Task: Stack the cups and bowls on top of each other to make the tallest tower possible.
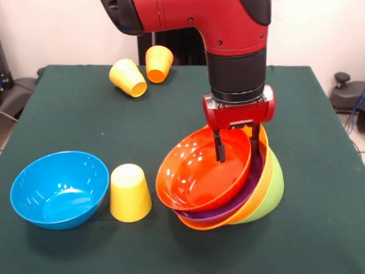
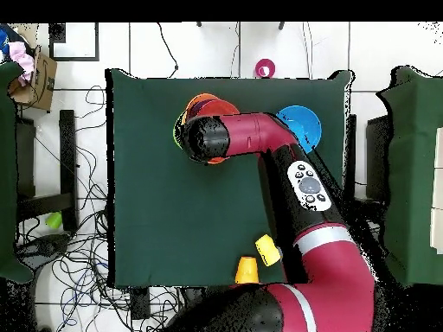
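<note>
My gripper (image 1: pixel 236 144) hangs over the tilted tower (image 1: pixel 222 185) of 4 nested bowls. My 2 fingers (image 1: pixel 219 146) are spread fully, 1 inside the top red-orange bowl (image 1: pixel 199 171), the other behind its far rim, so the rim sits between my jaws. Can't tell for sure if the pads are touching it, but the jaws straddle the rim.

Under the red-orange bowl nest a purple bowl (image 1: pixel 251 182), then an orange bowl (image 1: pixel 259 197), then a lime green bowl (image 1: pixel 274 191) at the bottom. The whole stack leans, openings tipped toward the front-view camera and to the picture's left.

Just beside the stack in the front view, on the picture's left, a yellow cup (image 1: pixel 130 192) stands upside down on the green table (image 1: pixel 182 103). Next to that, further left, a blue bowl (image 1: pixel 60 188) sits open side up, slightly tilted.

Well apart, at the far side, another yellow cup (image 1: pixel 128 77) lies on its side, and an orange cup (image 1: pixel 158 63) sits just beside it, nearly touching, also on its side w/ its mouth away from the front-view camera.

In the overhead view my arm (image 2: pixel 294 181) covers most of the stack; a small magenta thing (image 2: pixel 264 67) lies off the table edge, too small to id.
</note>
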Tool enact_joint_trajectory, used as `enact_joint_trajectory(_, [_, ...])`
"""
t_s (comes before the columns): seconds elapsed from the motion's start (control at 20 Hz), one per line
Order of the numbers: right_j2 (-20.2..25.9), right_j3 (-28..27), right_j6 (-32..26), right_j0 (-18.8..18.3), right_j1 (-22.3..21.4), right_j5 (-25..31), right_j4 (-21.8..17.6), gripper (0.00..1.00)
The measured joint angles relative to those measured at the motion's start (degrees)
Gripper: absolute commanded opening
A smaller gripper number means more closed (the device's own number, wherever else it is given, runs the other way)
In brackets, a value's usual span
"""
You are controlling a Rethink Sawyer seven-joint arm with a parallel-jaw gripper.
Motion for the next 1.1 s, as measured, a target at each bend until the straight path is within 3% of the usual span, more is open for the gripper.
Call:
enact_joint_trajectory(0.4, [-2.14,1.31,0.0,1.85,-0.24,0.01,1.33,1.0])
enact_joint_trajectory(0.85, [-2.38,3.71,0.4,3.26,-0.84,0.0,5.39,1.0])
enact_joint_trajectory(1.1, [-3.18,4.39,3.22,7.87,-0.74,-0.63,8.77,1.0])
